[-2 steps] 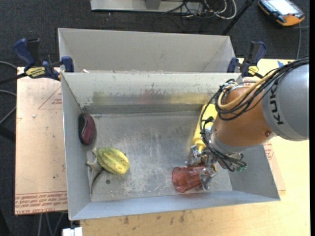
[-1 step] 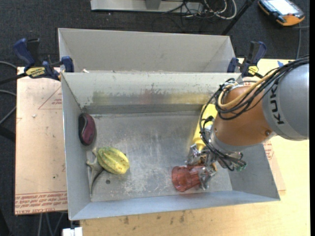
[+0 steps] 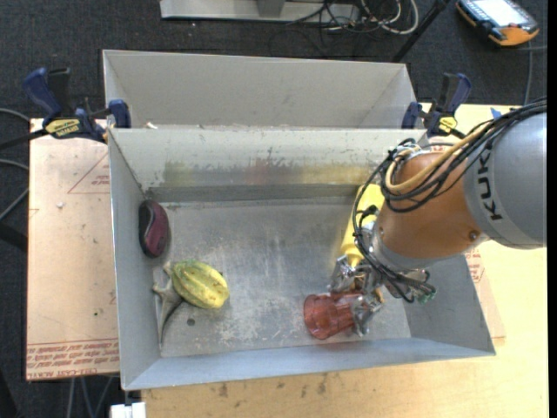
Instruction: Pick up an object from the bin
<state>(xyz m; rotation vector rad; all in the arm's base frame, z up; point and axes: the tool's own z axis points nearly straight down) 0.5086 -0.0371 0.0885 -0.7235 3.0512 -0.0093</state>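
Observation:
My gripper (image 3: 357, 296) is low in the bin's front right part, under the orange cover. Its fingers sit at the right end of a reddish translucent lump (image 3: 326, 315) lying on the bin floor, and they touch or overlap it. A yellow thing (image 3: 352, 244) lies partly hidden just behind the gripper, against the right wall. I cannot make out how far apart the fingers stand.
A yellow-green star-shaped fruit (image 3: 201, 285) lies at the front left with a grey pronged piece (image 3: 165, 296) beside it. A dark maroon oval thing (image 3: 154, 229) leans on the left wall. The arm comes in over the right wall.

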